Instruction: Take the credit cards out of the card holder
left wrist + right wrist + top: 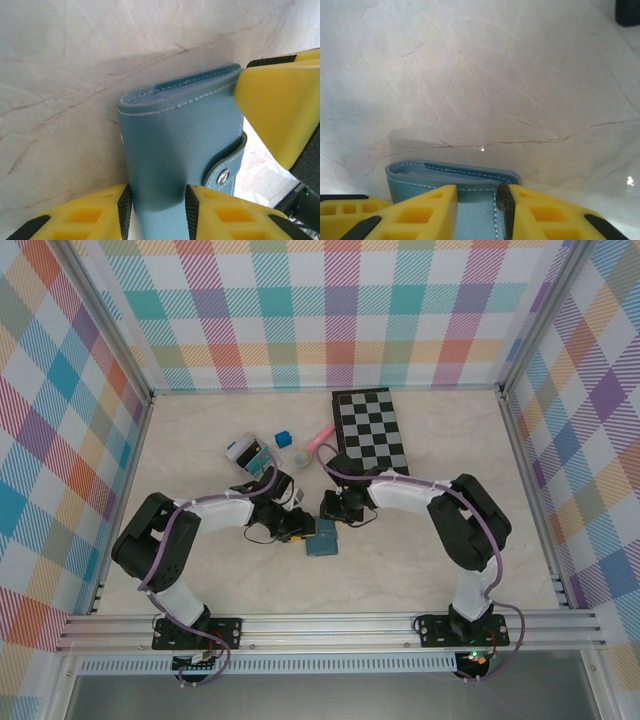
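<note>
1. Marble-look table point(450, 550) is boxed in by plaid walls point(300, 310); a chessboard point(370, 430) lies at the back, well apart from the work.
2. The card holder point(180, 140) is seen near the middle of the table, between the 2 wrists, folded closed, with its snap strap point(223, 176) wrapped over 1 edge.
3. No credit cards are visible; they are judged to be inside.
4. Key relation: the holder is shared, so neither arm is nearer. It is flanked by the left gripper point(156, 195) on its left and the right gripper point(477, 192) on its far right side, as seen from above.
5. In the left wrist view, the holder's length runs straight away from the fingers, with the stitched folded edge at the far end.
6. Left gripper: pressed in on the holder's near end, the 2 pads being parted at the leather.
7. Right gripper: its fingers are apart and opening at the holder's opposite edge. 1 of its yellow fingers point(280, 110) is seen touching the far right corner, just above the strap.
8. Pose: both arms are folded with elbows out to the sides, forearms turned inward and wrists low over the table.
9. Judged next: the strap must be freed before any card can be reached, and it lies on the right gripper's side.
</note>
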Robot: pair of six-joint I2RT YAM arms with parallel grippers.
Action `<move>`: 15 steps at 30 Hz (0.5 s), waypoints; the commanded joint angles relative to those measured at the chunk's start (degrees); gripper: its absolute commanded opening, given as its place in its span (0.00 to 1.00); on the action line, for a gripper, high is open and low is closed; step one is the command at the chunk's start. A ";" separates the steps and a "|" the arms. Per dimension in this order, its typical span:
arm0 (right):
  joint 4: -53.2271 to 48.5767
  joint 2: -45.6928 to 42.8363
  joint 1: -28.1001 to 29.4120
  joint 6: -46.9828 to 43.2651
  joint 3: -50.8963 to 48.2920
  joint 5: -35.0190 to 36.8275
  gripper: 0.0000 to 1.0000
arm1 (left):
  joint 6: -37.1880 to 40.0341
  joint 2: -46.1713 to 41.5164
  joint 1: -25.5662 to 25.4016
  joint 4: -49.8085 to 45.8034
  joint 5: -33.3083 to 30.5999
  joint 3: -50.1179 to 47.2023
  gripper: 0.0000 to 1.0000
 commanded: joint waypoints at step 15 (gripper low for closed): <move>-4.17 -4.42 -0.60 -5.77 -3.37 -11.51 0.29 | -9.62 -1.16 0.24 6.94 -1.84 -3.36 0.32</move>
